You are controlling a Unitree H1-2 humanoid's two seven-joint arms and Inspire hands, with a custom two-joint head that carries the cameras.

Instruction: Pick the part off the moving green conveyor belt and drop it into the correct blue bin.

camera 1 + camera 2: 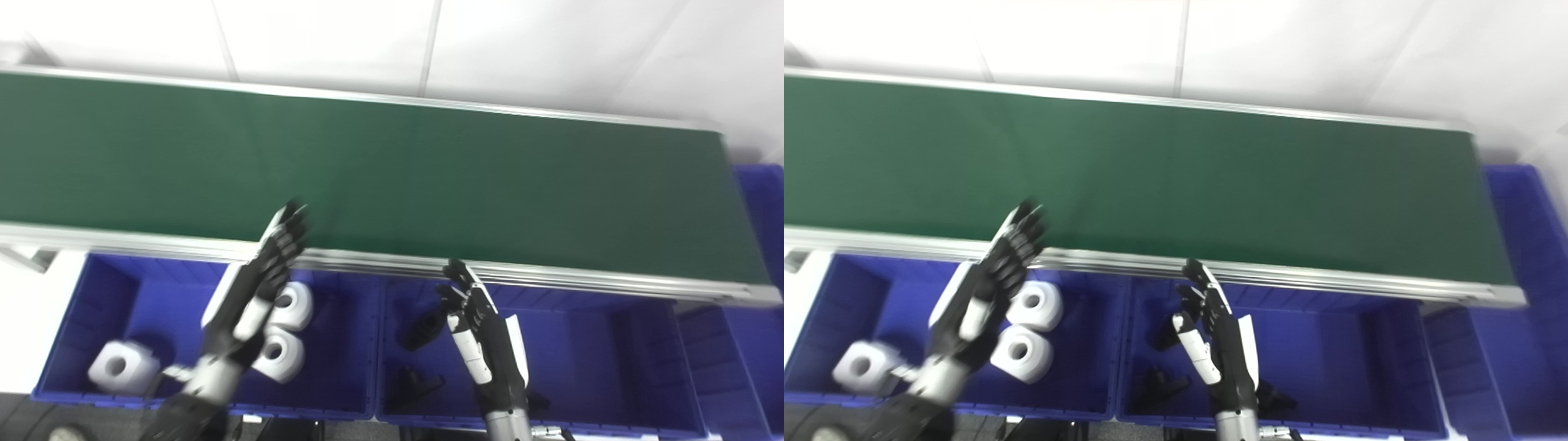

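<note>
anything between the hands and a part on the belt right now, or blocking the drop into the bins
No part shows on the green conveyor belt, so nothing to reach. Both the left hand and right hand hang open over the blue bins, whose open tops are unobstructed apart from the hands themselves.

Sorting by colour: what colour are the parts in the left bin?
White, with round holes; clearest in the left eye view.

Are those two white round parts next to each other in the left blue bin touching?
Cannot tell: in both views the upper white ring-shaped part and lower one look adjacent, blurred.
</note>
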